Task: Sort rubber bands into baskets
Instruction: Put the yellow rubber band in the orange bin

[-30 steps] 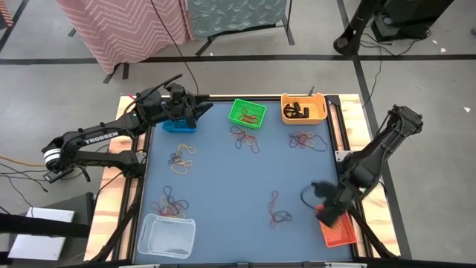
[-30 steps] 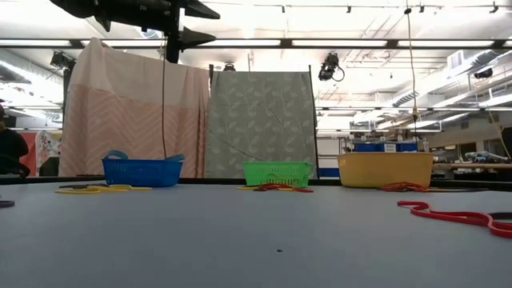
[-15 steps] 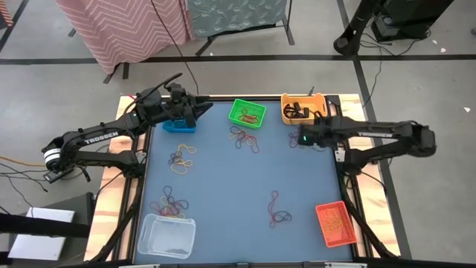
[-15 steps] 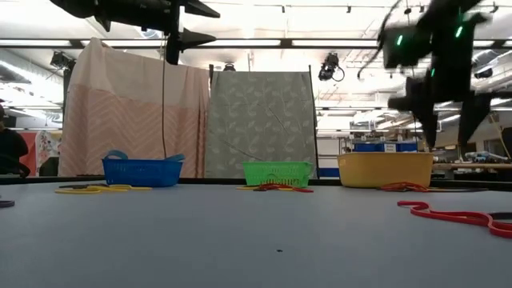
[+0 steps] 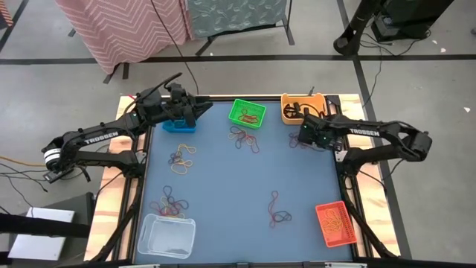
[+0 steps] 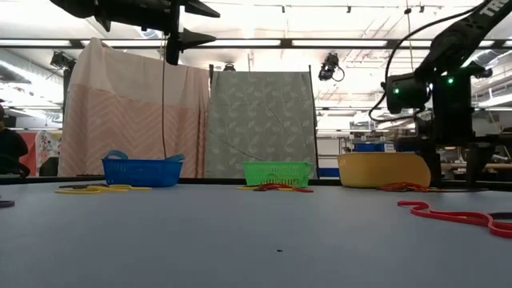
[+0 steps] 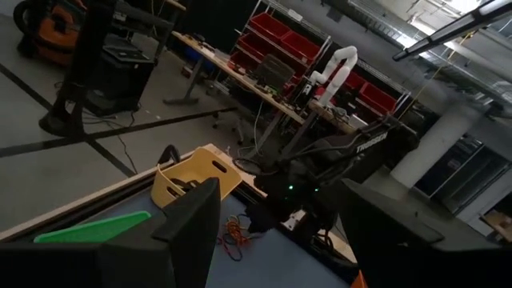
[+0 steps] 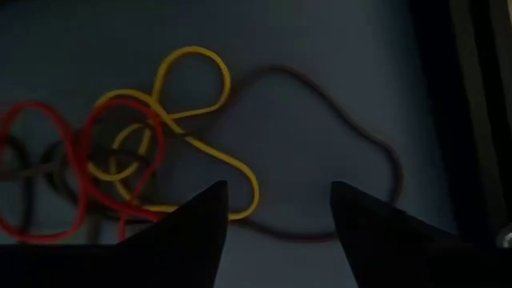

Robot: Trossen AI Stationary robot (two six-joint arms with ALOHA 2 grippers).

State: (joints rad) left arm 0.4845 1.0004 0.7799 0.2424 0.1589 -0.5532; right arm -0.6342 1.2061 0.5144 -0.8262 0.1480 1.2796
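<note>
My right gripper [image 5: 307, 135] [image 8: 276, 216] points down, open, just above a tangle of rubber bands [image 5: 301, 140] in front of the yellow-orange basket [image 5: 303, 109]. Between and ahead of its fingers lie a yellow band [image 8: 188, 120], a red band [image 8: 80, 168] and a dark brown loop [image 8: 352, 152], flat on the blue table. My left gripper [image 5: 199, 109] [image 7: 276, 232] hangs open and level, high above the blue basket [image 5: 178, 125]. The green basket [image 5: 247, 113], the red-orange basket [image 5: 335, 223] and the clear basket [image 5: 166, 234] stand along the table's edges.
More piles of bands lie near the green basket [image 5: 244, 138], at mid-left [image 5: 181, 158], at near left [image 5: 169, 205] and at near middle [image 5: 279, 212]. Wooden rails [image 5: 349, 141] frame the table. The middle of the blue surface [image 5: 230, 186] is bare.
My right gripper has swung from above the red-orange basket at the near right toward the table's far edge. It has turned about and come down over the pile of bands by the yellow-orange basket. My left arm has kept its place.
</note>
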